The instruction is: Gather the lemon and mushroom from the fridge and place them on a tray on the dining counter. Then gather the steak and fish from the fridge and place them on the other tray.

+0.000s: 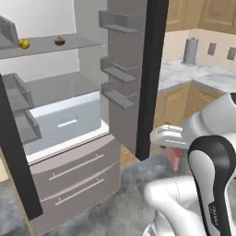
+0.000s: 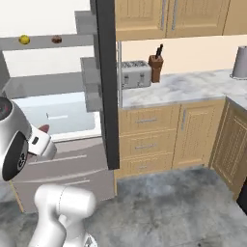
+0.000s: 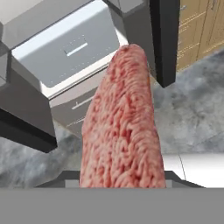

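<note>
The pincer (image 1: 174, 154) is clenched on the steak (image 3: 122, 127), a long slab of pink, marbled raw meat. In the hand view the steak rises from the bottom edge, between the finger tips, and stretches up the middle of the frame, with the grey floor (image 3: 192, 100) behind it. In the left base view a pink end of the steak hangs below the white hand, to the right of the open fridge (image 1: 69, 138); in the right base view a small reddish tip of it shows just beside the arm's wrist.

The fridge stands with both doors swung open. Its right door (image 1: 133, 78) shows a dark edge and grey door bins on the inner face. Inside, on the upper shelf (image 1: 69, 44), the lemon (image 1: 24, 44) sits at the left and a small brown object, possibly the mushroom (image 1: 59, 41), lies near it to the right, the two apart. Below the shelf is a pale crisper drawer (image 1: 67, 122), and under that are two grey bottom drawers with bar handles.

To the right of the fridge, a marble table (image 2: 178, 87) on tan wood cabinets carries a silver toaster (image 2: 133, 74) and, just beside it, a brown knife block (image 2: 156, 65). A grey canister (image 1: 190, 51) stands farther along the same table.
</note>
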{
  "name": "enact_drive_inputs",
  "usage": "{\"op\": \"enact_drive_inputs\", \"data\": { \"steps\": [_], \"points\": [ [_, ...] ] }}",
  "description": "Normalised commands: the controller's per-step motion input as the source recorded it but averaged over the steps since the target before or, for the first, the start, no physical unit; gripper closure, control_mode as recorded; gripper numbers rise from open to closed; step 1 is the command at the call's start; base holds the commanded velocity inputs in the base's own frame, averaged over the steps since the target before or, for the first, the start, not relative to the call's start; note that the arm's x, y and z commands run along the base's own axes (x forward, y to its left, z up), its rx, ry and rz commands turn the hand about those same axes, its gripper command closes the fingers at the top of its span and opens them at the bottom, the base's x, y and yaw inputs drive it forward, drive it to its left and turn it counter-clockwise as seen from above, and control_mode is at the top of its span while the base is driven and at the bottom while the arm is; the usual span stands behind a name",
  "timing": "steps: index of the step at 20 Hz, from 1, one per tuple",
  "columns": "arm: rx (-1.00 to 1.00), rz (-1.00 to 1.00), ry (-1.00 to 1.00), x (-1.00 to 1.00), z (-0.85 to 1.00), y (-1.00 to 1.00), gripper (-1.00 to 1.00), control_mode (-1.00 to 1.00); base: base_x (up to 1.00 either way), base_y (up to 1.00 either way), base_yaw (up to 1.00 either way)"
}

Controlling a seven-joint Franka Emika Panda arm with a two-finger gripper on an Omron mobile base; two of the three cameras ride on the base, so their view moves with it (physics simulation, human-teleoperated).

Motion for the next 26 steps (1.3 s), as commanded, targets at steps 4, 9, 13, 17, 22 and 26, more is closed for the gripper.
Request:
{"op": "enact_drive_inputs", "data": {
  "steps": [4,9,13,17,22,26],
  "points": [
    [0.00,0.00,0.00,0.00,0.00,0.00,1.00,1.00,-0.60,-0.17,-0.52],
    [0.00,0.00,0.00,0.00,0.00,0.00,1.00,1.00,-0.56,-0.38,-0.48],
    [0.00,0.00,0.00,0.00,0.00,0.00,1.00,1.00,-0.38,-0.66,-0.42],
    [0.00,0.00,0.00,0.00,0.00,0.00,1.00,1.00,-0.16,-0.77,-0.39],
    [0.00,0.00,0.00,0.00,0.00,0.00,1.00,1.00,-0.02,-0.67,-0.43],
    [0.00,0.00,0.00,0.00,0.00,0.00,1.00,1.00,0.00,-0.73,-0.46]
  ]
}}
